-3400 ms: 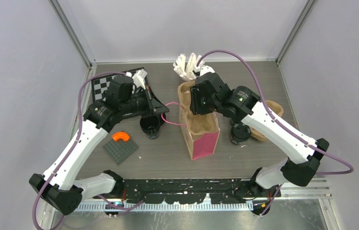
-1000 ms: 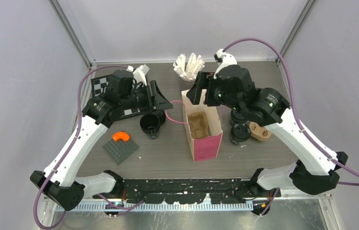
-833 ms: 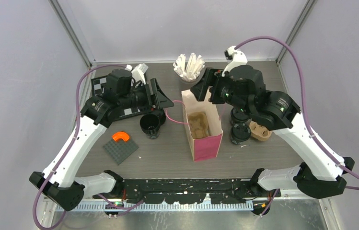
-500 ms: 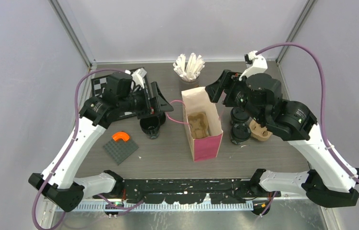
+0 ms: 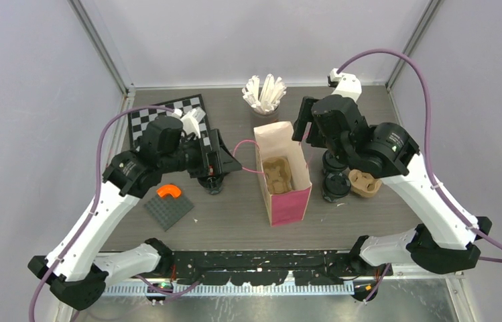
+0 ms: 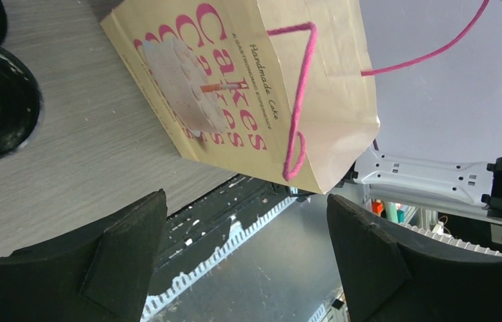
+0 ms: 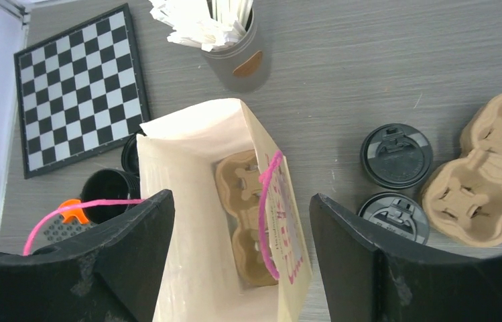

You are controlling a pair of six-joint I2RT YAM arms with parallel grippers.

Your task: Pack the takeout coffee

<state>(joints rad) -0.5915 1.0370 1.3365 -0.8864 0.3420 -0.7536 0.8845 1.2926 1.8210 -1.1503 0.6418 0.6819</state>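
Jaws on your left gripper (image 6: pixel 246 201) have just spread wide, empty, beside the pink bag (image 5: pixel 289 201). Your right gripper (image 7: pixel 241 198), equally spread and empty, has lifted clear, leaving the carrier (image 5: pixel 277 173) inside. Two lidded coffee cups (image 7: pixel 395 155) stand just right of the bag, so they're yours to load next

— What is different on the left?
— The left gripper (image 6: pixel 246 198) no longer pinches the pink handle (image 6: pixel 303 80). Its jaws now stand wide and the loop hangs free. The arm has drawn back a little toward the near edge, uncovering more of the chessboard (image 5: pixel 164 111).
— And on the right?
— The right gripper (image 7: pixel 241 198) has left the pulp carrier (image 5: pixel 276 173), which now sits deep in the bag (image 5: pixel 289 201) instead of at its mouth. The gripper has risen and hangs open above the bag's far right rim.
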